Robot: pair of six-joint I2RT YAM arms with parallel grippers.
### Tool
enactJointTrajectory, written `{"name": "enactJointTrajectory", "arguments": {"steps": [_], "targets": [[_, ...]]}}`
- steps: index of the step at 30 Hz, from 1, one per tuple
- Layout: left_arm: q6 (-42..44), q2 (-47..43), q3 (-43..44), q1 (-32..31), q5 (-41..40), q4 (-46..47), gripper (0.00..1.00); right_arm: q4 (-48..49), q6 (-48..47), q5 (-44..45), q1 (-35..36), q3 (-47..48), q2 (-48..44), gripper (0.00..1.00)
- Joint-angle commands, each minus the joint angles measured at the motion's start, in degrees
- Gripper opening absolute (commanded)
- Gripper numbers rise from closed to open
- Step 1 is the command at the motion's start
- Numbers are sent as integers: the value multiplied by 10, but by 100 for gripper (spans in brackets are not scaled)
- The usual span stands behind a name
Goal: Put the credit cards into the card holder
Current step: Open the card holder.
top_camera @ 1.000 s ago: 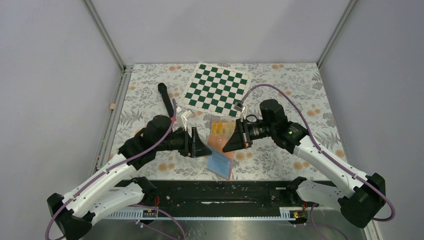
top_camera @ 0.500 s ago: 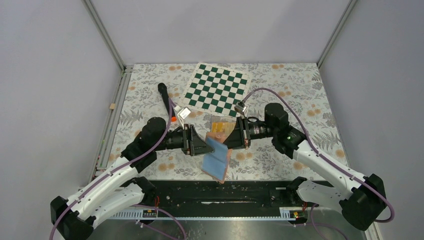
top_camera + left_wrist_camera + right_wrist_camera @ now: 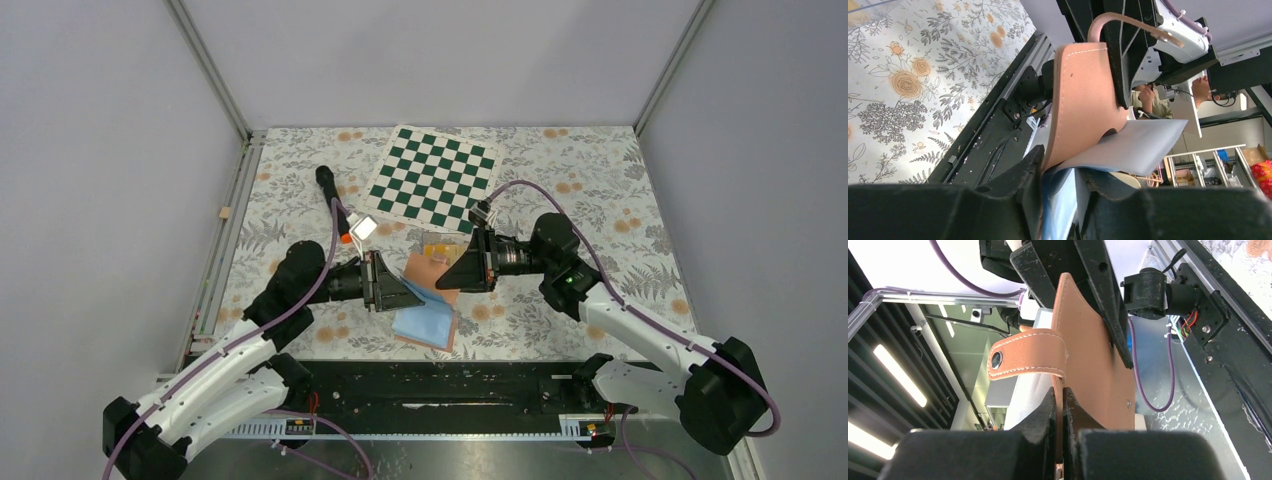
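Note:
The card holder (image 3: pixel 428 272) hangs above the table between my two grippers, tan leather outside and light blue pockets (image 3: pixel 424 322) drooping below. My right gripper (image 3: pixel 447 279) is shut on the tan flap (image 3: pixel 1098 370), just below the snap tab (image 3: pixel 1023 360); its jaws (image 3: pixel 1062 402) pinch the leather edge. From the left, my left gripper (image 3: pixel 413 296) has its jaws (image 3: pixel 1063 177) closed round the blue inner layers, one finger against the tan leather (image 3: pixel 1088 100). I cannot make out the credit cards behind the holder and grippers.
A clear plastic box (image 3: pixel 441 241) lies just behind the grippers. Farther back lies the green-white chessboard (image 3: pixel 433 178), with a black microphone-like thing to its left. The black rail (image 3: pixel 450 385) runs along the near edge, below the hanging holder.
The holder has risen a little and swung round. My left jaws narrowed on its blue inner layers. The right gripper shifted a little left, still holding the flap.

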Motion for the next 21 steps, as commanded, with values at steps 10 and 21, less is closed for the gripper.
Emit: {"name": "enactJointTrajectory", "arguments": {"steps": [10, 21], "targets": [[30, -11, 39, 25, -27, -103, 0, -376, -280, 115, -31, 83, -63, 65], [77, 71, 100, 26, 22, -280, 0, -640, -509, 169, -31, 178, -53, 88]]}}
